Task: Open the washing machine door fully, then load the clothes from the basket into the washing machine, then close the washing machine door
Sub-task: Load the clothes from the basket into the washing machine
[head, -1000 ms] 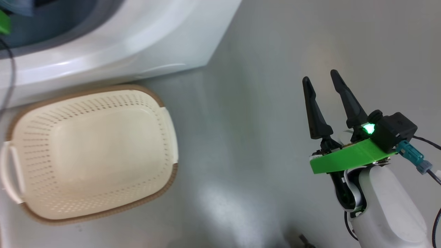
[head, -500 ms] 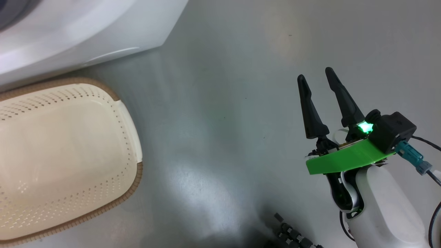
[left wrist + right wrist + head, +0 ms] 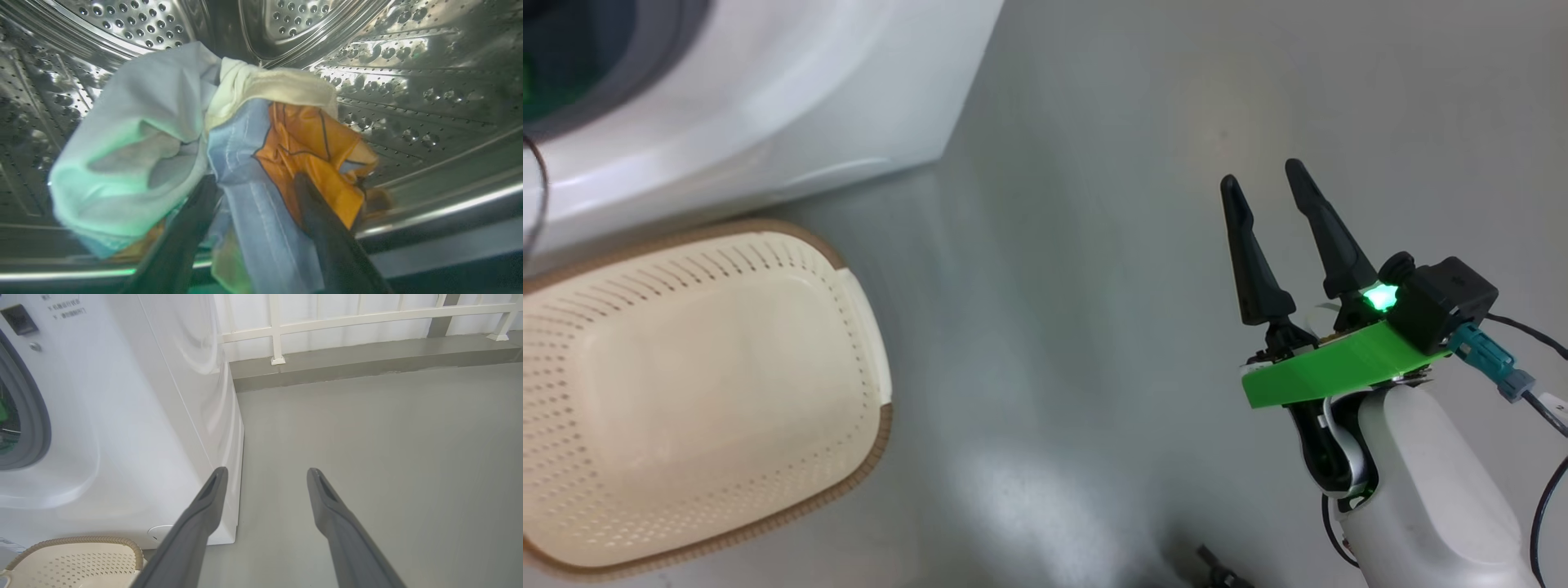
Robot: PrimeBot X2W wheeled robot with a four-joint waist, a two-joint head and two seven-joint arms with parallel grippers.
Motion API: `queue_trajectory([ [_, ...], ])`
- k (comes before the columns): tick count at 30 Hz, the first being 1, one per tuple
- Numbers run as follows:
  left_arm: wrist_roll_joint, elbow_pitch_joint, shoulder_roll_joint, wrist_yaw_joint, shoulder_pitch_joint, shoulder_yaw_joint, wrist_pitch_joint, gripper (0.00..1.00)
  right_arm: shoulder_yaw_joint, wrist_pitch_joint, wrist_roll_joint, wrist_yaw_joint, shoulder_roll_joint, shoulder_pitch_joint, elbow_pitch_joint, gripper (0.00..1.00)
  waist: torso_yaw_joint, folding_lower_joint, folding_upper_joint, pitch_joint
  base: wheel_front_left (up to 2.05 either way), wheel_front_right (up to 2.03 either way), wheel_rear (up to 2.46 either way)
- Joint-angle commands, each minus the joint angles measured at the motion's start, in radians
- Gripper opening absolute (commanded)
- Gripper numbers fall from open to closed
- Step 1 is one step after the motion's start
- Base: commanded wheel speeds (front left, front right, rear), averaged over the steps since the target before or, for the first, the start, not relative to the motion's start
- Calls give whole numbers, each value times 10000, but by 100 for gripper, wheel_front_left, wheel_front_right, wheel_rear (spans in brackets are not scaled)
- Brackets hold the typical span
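Observation:
My left gripper (image 3: pixel 254 179) is inside the washing machine's steel drum (image 3: pixel 408 81), open, its fingers spread. The clothes (image 3: pixel 229 134), light-blue, cream and orange, are bunched just ahead of it, and a blue fold hangs between the fingers. The white washing machine (image 3: pixel 768 98) (image 3: pixel 122 416) stands at the upper left of the head view. The cream basket (image 3: pixel 686 392) (image 3: pixel 81 559) sits empty on the floor in front of it. Over the grey floor to the right, my right gripper (image 3: pixel 1262 175) (image 3: pixel 267 473) is open and holds nothing. The washing machine door is out of view.
The grey gasket (image 3: pixel 36 416) rings the machine's opening. A white railing (image 3: pixel 367 316) on a low kerb runs along the far side of the open grey floor (image 3: pixel 1094 245). A small dark part (image 3: pixel 1217 572) lies at the head view's bottom edge.
The head camera swung one way and partly back, so the basket and machine shift in the picture. My left gripper has opened. My right gripper stays open in the same place.

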State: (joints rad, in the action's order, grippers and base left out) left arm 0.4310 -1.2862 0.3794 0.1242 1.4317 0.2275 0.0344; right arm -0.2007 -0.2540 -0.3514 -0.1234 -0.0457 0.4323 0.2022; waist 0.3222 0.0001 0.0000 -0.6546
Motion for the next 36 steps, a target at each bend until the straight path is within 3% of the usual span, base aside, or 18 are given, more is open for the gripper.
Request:
queue_trajectory([
  [1,40,219,378,50,-328,2,253,100,-144,-78,131,-73,-46,-163,-117,100,-283,-1,0,655,0,0,0],
  [13,1114,922,-113,63,-2916,396,1666,100,-118,-78,293,-73,-124,-519,458,100,-973,-1,0,2471,0,0,0],
  [23,2016,2747,-258,64,-5759,770,2259,100,-186,-78,-63,-73,-679,-957,868,100,-1596,-1,0,4231,0,0,0],
  [31,1995,4491,-374,48,-7427,177,2270,100,-78,-78,-257,-73,-1026,-1291,986,100,-2011,-1,0,5020,0,0,0],
  [36,1719,5644,-410,-219,-8667,-339,2272,100,-67,-78,-392,-73,-1169,-1513,1060,100,-2148,-1,0,5510,0,0,0],
])
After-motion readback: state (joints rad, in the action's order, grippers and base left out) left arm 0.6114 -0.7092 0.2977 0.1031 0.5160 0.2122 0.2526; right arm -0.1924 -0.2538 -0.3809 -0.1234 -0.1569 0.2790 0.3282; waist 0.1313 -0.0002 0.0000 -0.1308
